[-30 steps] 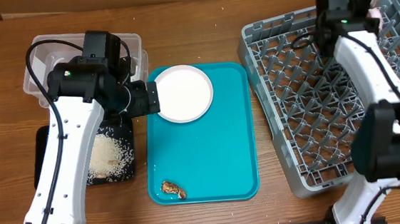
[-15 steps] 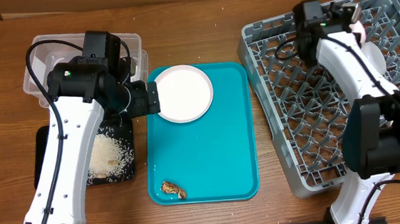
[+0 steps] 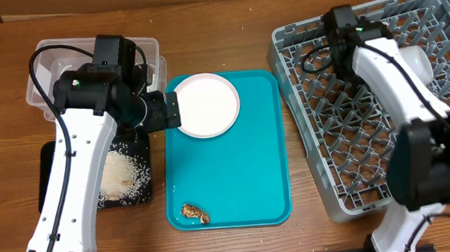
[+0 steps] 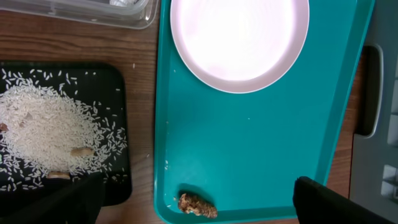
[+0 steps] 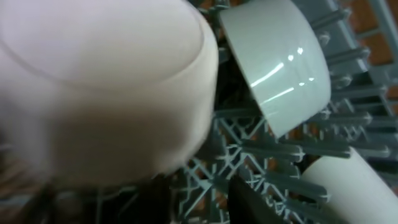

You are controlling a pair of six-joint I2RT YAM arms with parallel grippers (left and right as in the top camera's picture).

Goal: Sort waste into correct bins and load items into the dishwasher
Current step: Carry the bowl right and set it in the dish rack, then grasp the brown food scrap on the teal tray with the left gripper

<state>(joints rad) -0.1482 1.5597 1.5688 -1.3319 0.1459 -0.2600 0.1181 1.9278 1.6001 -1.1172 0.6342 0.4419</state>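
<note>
At the far-left corner my left arm hides most of the tub (image 3: 44, 72), so I cannot tell what it holds; the rice (image 4: 46, 134) lies heaped in the black tray (image 4: 118, 81) by the left edge. My left gripper (image 4: 199, 182) hangs empty, fingers wide apart, over the teal tray (image 3: 236, 165) mid-table, where the plate (image 3: 205, 103) and scrap (image 3: 195, 213) are left to move. By the right edge the rack (image 3: 441, 12) already holds bowls (image 5: 273, 62); my right gripper (image 5: 196, 202) sits among them, its fingers partly open and still parting.
</note>
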